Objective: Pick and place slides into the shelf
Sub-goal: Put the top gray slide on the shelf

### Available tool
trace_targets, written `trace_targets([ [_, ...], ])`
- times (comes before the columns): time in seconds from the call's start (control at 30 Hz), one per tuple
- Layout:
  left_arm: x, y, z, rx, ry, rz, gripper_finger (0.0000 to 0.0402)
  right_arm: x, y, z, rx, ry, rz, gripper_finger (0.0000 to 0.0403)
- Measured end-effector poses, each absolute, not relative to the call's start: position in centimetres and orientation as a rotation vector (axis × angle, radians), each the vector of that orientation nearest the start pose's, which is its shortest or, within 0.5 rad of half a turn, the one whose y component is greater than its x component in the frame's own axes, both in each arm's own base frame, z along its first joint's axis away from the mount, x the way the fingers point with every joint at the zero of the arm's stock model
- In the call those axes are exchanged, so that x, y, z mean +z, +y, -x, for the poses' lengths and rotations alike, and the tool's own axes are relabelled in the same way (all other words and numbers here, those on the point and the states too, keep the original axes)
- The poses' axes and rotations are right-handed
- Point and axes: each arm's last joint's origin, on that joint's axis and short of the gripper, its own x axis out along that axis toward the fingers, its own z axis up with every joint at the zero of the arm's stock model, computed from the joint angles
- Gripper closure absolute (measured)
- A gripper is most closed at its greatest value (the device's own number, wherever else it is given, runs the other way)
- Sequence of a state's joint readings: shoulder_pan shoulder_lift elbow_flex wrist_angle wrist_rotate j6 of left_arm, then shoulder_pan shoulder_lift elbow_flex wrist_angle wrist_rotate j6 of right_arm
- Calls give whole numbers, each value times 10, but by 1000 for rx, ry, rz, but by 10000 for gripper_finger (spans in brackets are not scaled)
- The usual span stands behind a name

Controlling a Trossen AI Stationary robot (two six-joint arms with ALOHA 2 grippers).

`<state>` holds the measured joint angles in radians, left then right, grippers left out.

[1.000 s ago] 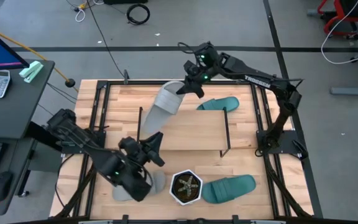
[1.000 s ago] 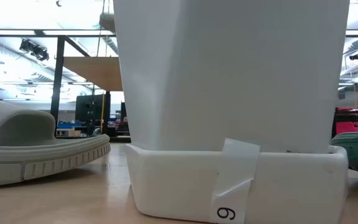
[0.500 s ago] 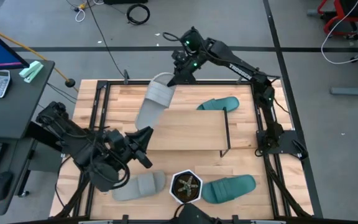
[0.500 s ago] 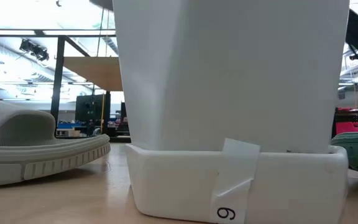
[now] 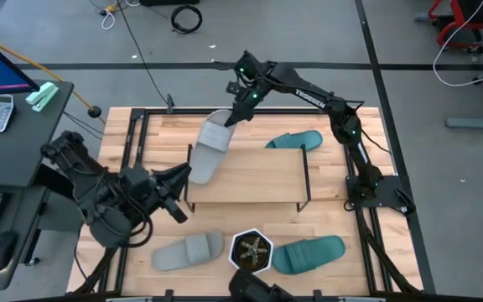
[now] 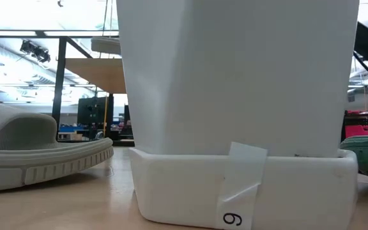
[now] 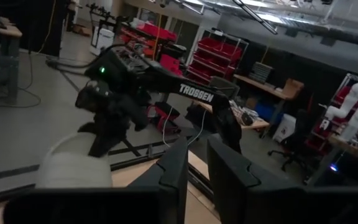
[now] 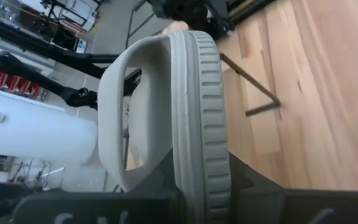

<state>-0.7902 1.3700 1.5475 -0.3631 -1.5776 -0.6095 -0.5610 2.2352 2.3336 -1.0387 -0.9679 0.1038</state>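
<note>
From above, the right gripper [image 5: 235, 116], clamped on one end of a grey slide [image 5: 209, 149], has swung it left across the upper middle of the frame, so it now hangs over the left end of the shelf [image 5: 250, 174]. The left gripper [image 5: 177, 186] has backed off up and to the left, fingers slightly parted and empty. The low view shows mostly the white planter [image 6: 235, 102]. The right wrist view confirms the hold; placement looks close, though the height is hard to judge.
</note>
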Motion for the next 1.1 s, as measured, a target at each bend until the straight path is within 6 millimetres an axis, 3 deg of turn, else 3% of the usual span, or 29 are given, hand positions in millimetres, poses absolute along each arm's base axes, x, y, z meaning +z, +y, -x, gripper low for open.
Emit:
trace_targets([
  [0.17,457,-166,-199,756,-154,379,331,316,-231,-411,317,762,-772,355],
  [0.53,457,-167,-196,745,-140,353,344,313,-223,-415,367,777,-804,355],
  [1.1,457,-167,-197,745,-140,355,345,311,-215,-425,277,795,-700,352],
])
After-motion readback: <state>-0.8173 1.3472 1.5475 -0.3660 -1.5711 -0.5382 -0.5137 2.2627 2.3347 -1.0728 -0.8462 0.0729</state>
